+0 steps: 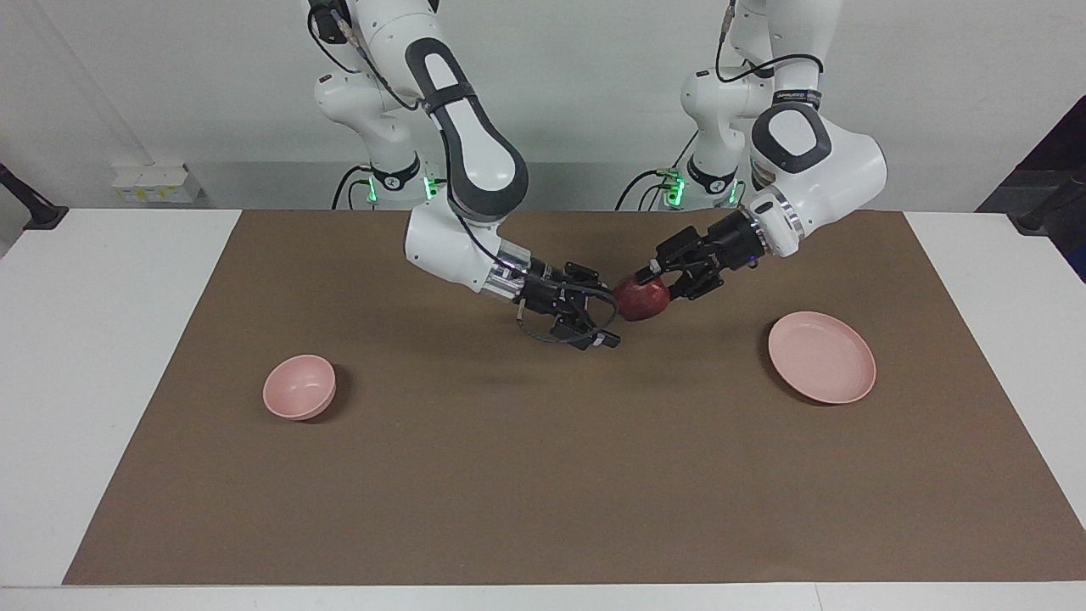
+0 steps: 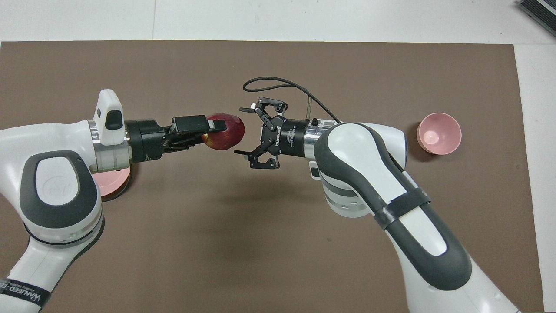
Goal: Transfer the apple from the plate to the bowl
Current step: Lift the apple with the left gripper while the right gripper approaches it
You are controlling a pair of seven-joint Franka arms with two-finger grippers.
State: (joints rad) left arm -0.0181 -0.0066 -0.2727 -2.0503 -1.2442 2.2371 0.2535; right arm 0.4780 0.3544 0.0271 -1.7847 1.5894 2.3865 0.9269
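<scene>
Our left gripper (image 1: 655, 288) grips the apple (image 1: 640, 299) in the air, off the plate (image 1: 821, 356). Our right gripper (image 1: 604, 316) is spread wide beside it. The bowl (image 1: 299, 387) has nothing in it yet.

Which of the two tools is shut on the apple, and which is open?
The left tool is shut on the apple, over the mat's middle. The right tool faces it with fingers spread, holding nothing.

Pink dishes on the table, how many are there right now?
2. The bowl sits toward the right arm's end of the table; the plate sits toward the left arm's end. Nothing suggests another is hidden.
</scene>
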